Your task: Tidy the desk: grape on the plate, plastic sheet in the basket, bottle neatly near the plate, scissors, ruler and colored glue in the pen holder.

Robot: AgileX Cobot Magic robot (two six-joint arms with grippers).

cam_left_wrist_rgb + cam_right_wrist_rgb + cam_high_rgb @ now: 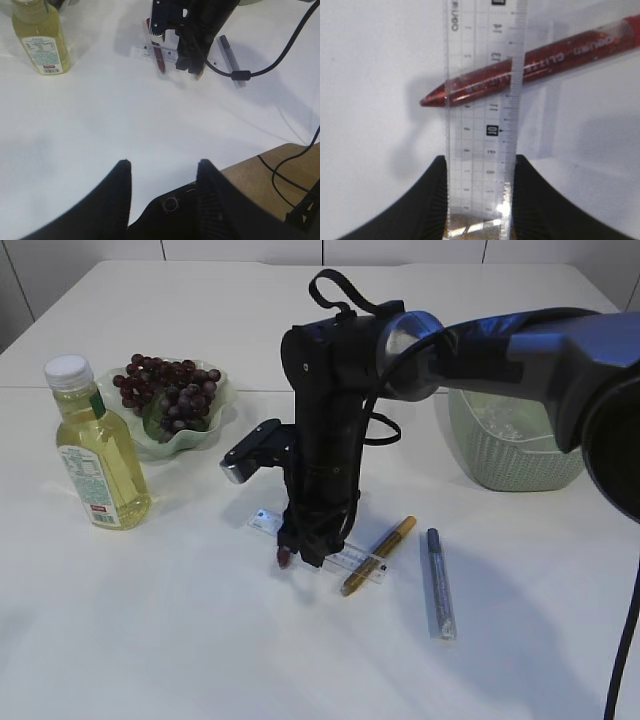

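Black fingers [432,200] of the right gripper [479,197] fill the bottom of the right wrist view, one on each long edge of the clear ruler [482,125], closed against it. Ruler is transparent with printed numbers, running straight up the frame. Under it, crossing at a slant, lies a red glitter glue pen [555,57], tip pointing left.

Left gripper [161,172] sits at the bottom of its own view, fingers apart, nothing between them, over bare white table [100,125]. Wide open room ahead of it; table edge and tan floor show at lower right, with black cables.

Exterior view, left to right:
- One bottle [95,445] at far left, upright, yellow liquid, white cap, green label.
- One green wavy plate [215,430] just right of it, apart from it, holding one bunch of dark red grapes [170,390].
- Right arm comes in from the upper right and stands over mid-table, gripper [303,552] down on the ruler [355,562]; red pen tip [285,556] shows beside the fingers.
- One gold glue pen [380,553] lies slanted, its lower part under the ruler's right end.
- One blue glitter pen [438,585] lies apart, further right.
- One pale green basket [510,455] at right, behind the arm; contents unclear.

Three pens counted. Foreground of table is open.
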